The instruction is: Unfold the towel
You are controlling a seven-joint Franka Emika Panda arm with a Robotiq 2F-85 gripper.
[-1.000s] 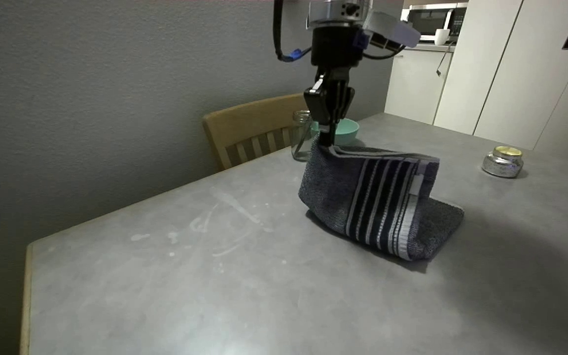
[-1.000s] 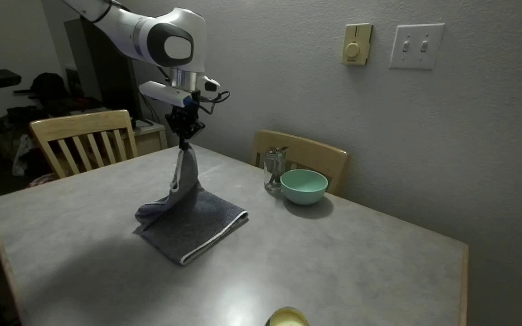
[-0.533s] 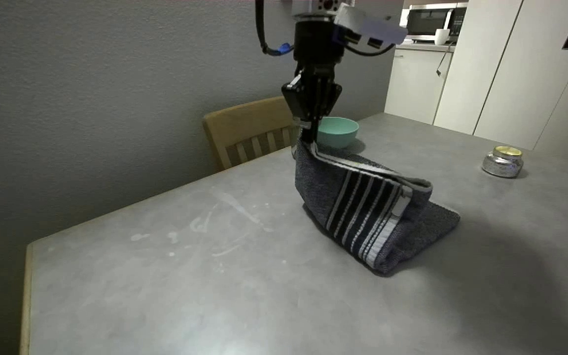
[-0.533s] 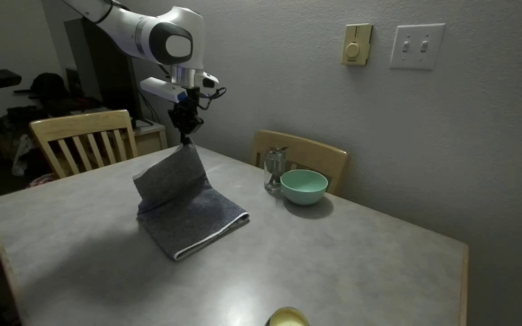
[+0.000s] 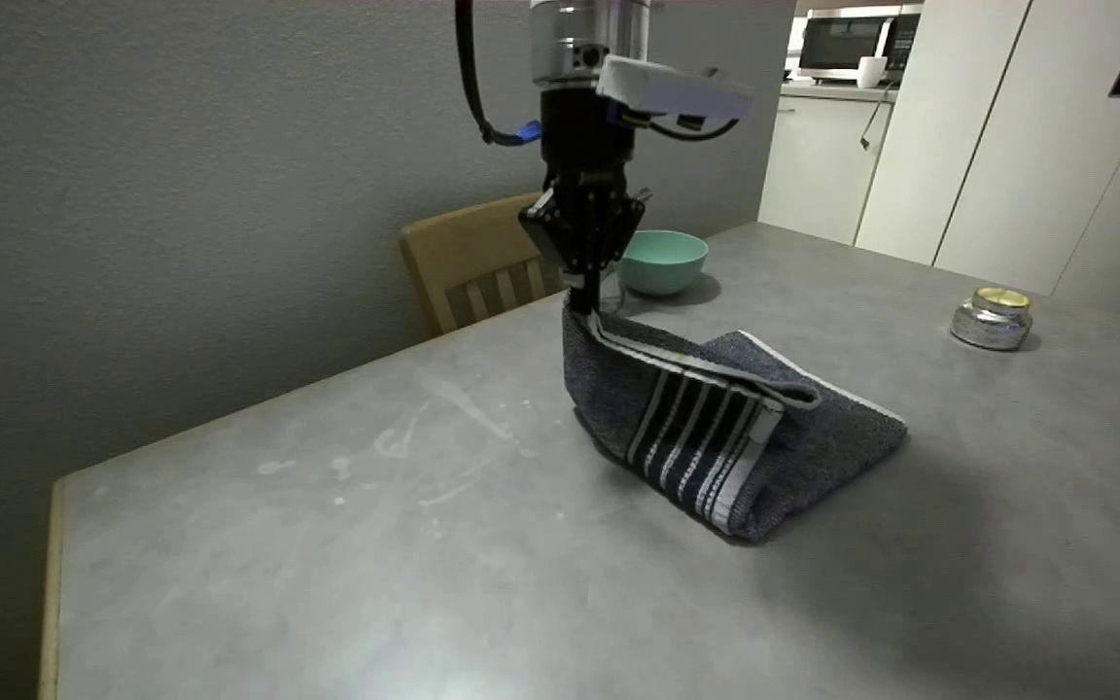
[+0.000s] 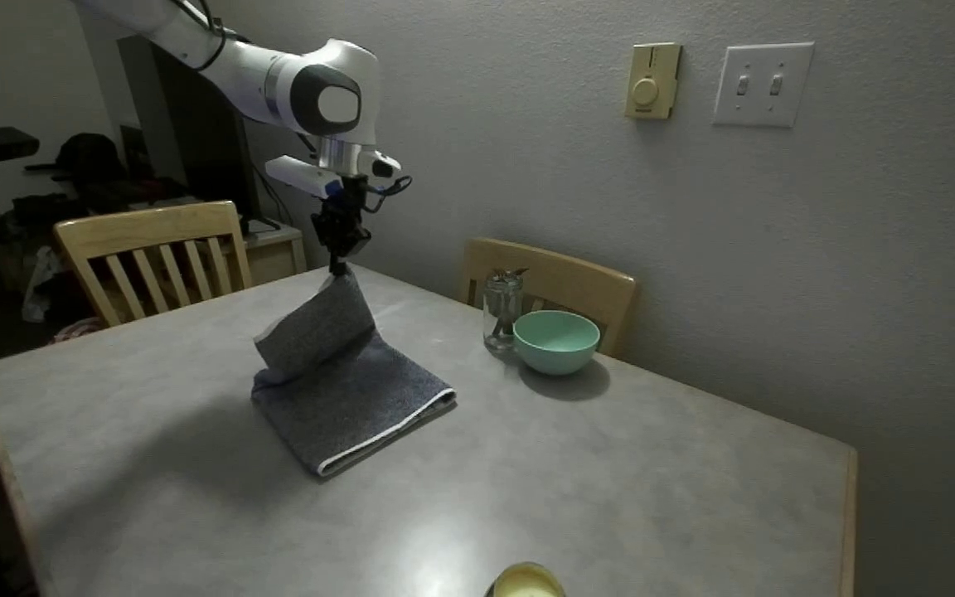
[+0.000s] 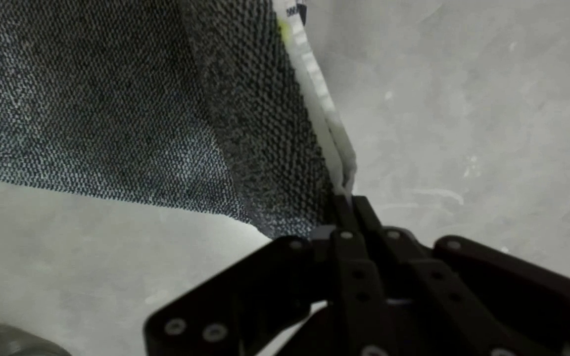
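The towel (image 5: 803,467) is a dark blue-grey cloth with a pale hem and lies partly on the table. Its flat part shows in an exterior view (image 6: 353,402), with a raised layer standing up at the far side. Pale and black stripes face outward on the raised layer in an exterior view. My gripper (image 5: 581,303) is shut on a hemmed corner of that layer and holds it above the table; the gripper (image 6: 337,269) points down. In the wrist view the fingertips (image 7: 352,202) pinch the white hem of the towel (image 7: 260,123). The underside of the flat part is hidden.
A green bowl (image 6: 556,342) and a glass jar (image 6: 502,311) with things in it stand near the wall-side edge of the grey table (image 5: 327,564). A silver jar (image 5: 993,319) with a yellow top is farther off. Wooden chairs (image 6: 552,269) stand at the table's edges.
My gripper has moved left and then lower in an exterior view, with the held corner. The raised layer has spread broader and leans over; more of the flat part shows behind it.
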